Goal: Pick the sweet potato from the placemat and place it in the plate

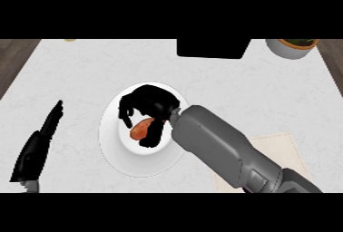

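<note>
Right hand [150,106] curls round sweet potato [139,129] over white plate [144,164]
Head view: the fingers wrap the orange sweet potato above the plate's middle; whether it touches the plate cannot be told. The beige placemat [285,145] lies at lower right on the white tabletop [80,68], well apart. The left hand [36,147] rests at left, fingers straight.

sweet potato [139,129]: mostly hidden under right hand [151,106] | placemat [286,147]: partly covered by forearm [221,142] | dark box [213,47]: top cut off
</note>
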`<control>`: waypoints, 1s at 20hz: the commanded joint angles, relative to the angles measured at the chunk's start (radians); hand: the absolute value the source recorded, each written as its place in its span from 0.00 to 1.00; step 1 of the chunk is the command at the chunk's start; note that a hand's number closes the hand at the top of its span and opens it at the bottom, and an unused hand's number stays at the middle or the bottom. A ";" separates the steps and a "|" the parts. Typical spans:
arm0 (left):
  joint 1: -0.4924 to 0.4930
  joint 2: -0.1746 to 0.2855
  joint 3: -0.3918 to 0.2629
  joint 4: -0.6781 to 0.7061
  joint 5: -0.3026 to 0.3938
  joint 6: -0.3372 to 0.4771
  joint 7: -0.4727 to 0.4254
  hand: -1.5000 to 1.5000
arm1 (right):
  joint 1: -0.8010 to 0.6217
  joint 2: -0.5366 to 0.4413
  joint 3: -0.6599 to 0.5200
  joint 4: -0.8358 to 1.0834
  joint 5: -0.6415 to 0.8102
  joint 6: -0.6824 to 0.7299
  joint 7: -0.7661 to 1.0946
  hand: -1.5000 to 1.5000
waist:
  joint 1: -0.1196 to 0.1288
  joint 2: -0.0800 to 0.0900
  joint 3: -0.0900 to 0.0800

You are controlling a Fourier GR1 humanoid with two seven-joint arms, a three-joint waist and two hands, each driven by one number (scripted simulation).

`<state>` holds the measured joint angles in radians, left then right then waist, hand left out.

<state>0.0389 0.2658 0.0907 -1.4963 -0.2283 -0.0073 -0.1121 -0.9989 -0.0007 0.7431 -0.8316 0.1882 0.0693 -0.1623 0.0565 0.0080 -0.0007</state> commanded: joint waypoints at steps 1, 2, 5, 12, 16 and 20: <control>-0.030 0.027 0.027 0.025 0.023 -0.035 0.001 0.50 | -0.048 0.001 0.099 0.051 -0.118 -0.054 0.079 0.00 | 0.009 0.003 0.000; 0.030 0.045 0.044 -0.026 0.037 -0.048 -0.025 0.50 | -0.009 0.001 0.098 0.086 -0.107 -0.091 0.012 0.00 | 0.006 0.001 0.000; -0.039 0.003 0.020 0.021 0.001 -0.004 0.004 0.50 | 0.002 0.001 0.125 0.064 -0.195 -0.159 -0.028 0.00 | 0.005 0.004 0.000; -0.024 0.041 0.058 -0.002 0.045 -0.051 0.012 0.50 | -0.035 0.001 -0.114 0.114 -0.375 -0.182 -0.099 0.00 | -0.016 0.002 0.001; -0.015 0.015 0.044 0.020 0.026 -0.033 0.002 0.50 | -0.054 -0.005 -0.210 0.241 -0.425 -0.141 -0.133 0.00 | -0.026 0.004 0.001; 0.038 -0.019 0.013 -0.015 -0.001 -0.008 -0.029 0.50 | -0.076 -0.034 -0.337 0.325 -0.534 -0.004 -0.220 0.00 | -0.011 0.008 0.001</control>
<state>0.0501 0.2690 0.1211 -1.5012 -0.2164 -0.0255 -0.1271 -1.0613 -0.0234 0.5076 -0.5965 -0.2732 -0.0219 -0.3090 0.0419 0.0128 0.0004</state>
